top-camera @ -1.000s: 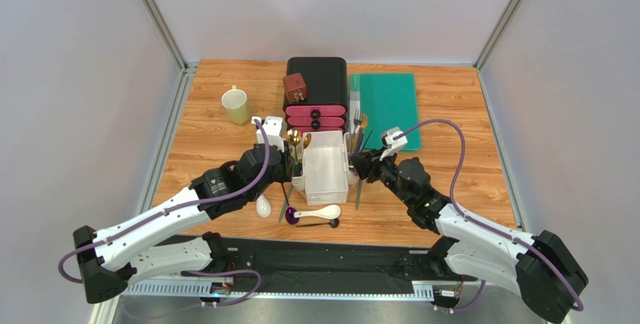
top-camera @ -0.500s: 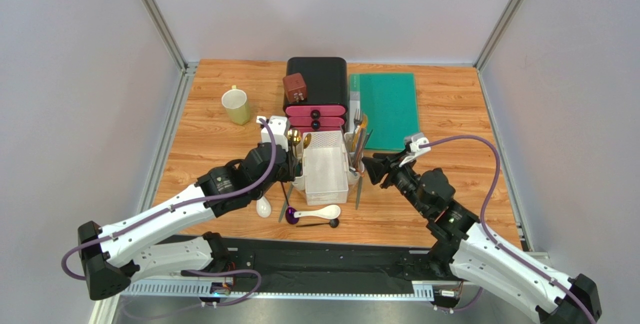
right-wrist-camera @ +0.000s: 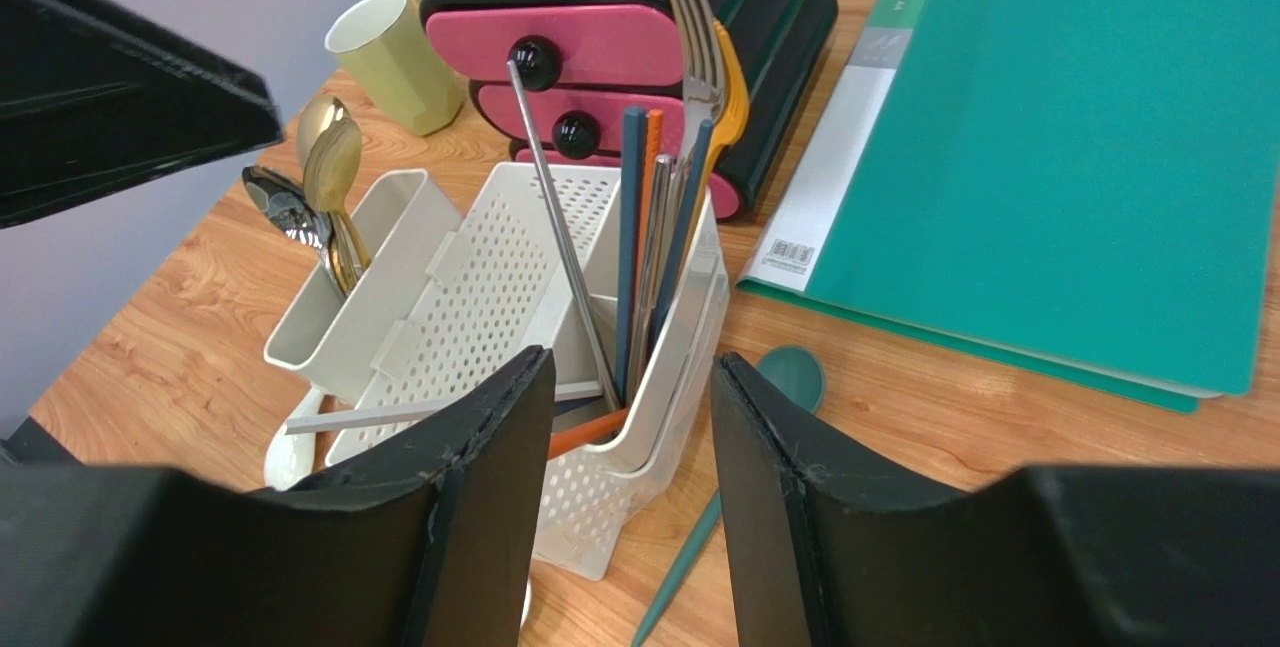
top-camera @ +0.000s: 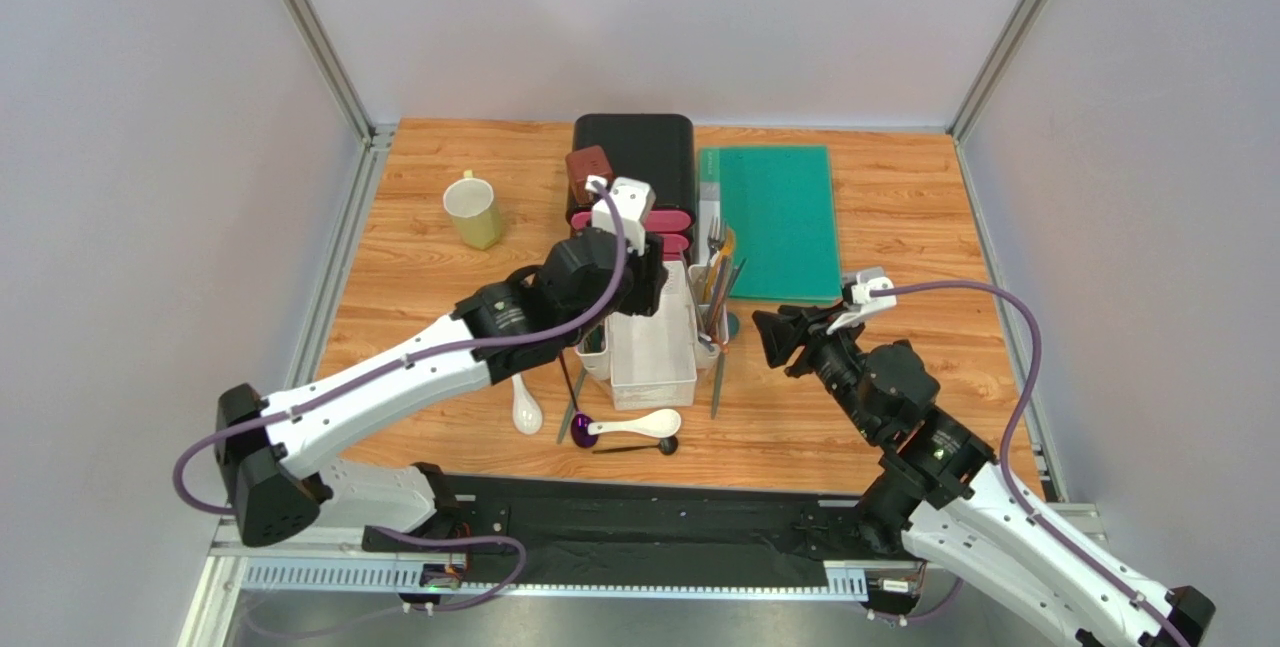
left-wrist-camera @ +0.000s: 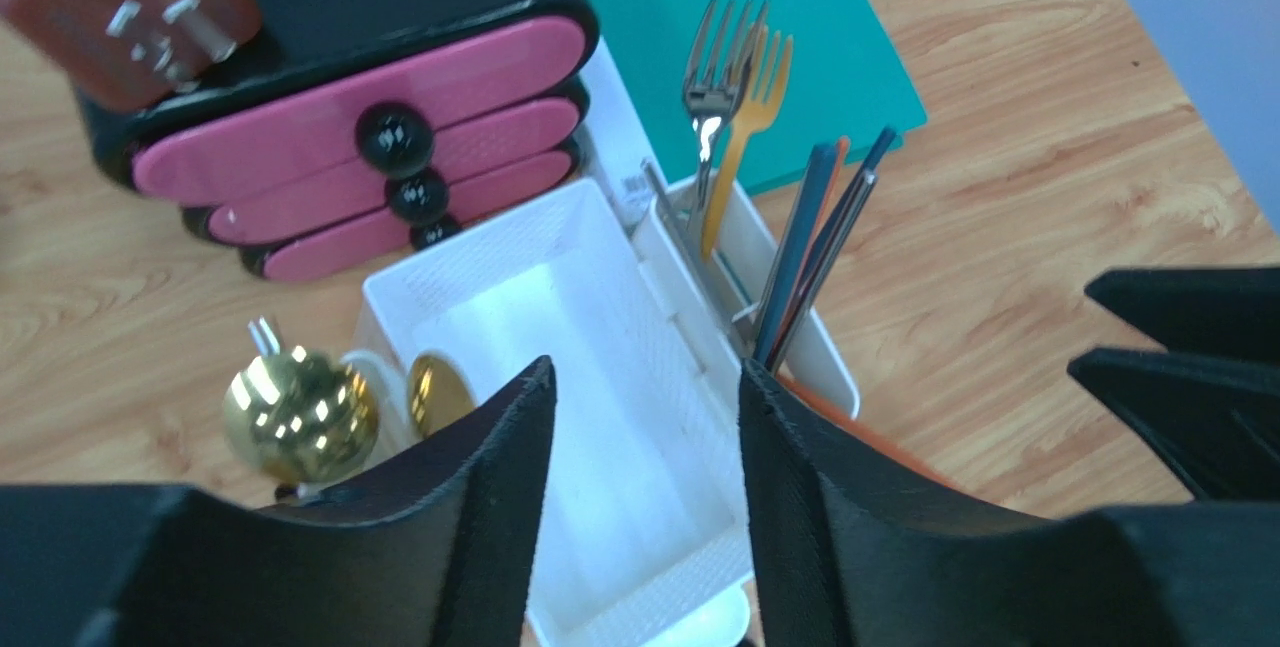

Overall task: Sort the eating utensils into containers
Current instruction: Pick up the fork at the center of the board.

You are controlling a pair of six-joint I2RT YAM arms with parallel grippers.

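Filling caddy [right-wrist-camera: 496, 250] bins: forks [right-wrist-camera: 699, 32], chopsticks [right-wrist-camera: 631, 197], seemingly gold spoons [right-wrist-camera: 331, 152]; left gripper [left-wrist-camera: 643, 377], right gripper [right-wrist-camera: 628, 365] gape.

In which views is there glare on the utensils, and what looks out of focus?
Left wrist view: bright glare on the gold spoon and the silver fork; the left fingers look soft. Right wrist view: hardly any glare, right fingers also soft, the caddy sharp. Top view: even light, soft shadows.

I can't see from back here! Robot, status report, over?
Left pincer, right pincer open, empty. Forks, chopsticks, gold spoons in caddy; soup spoons, purple spoon on table. No obstruction seen.
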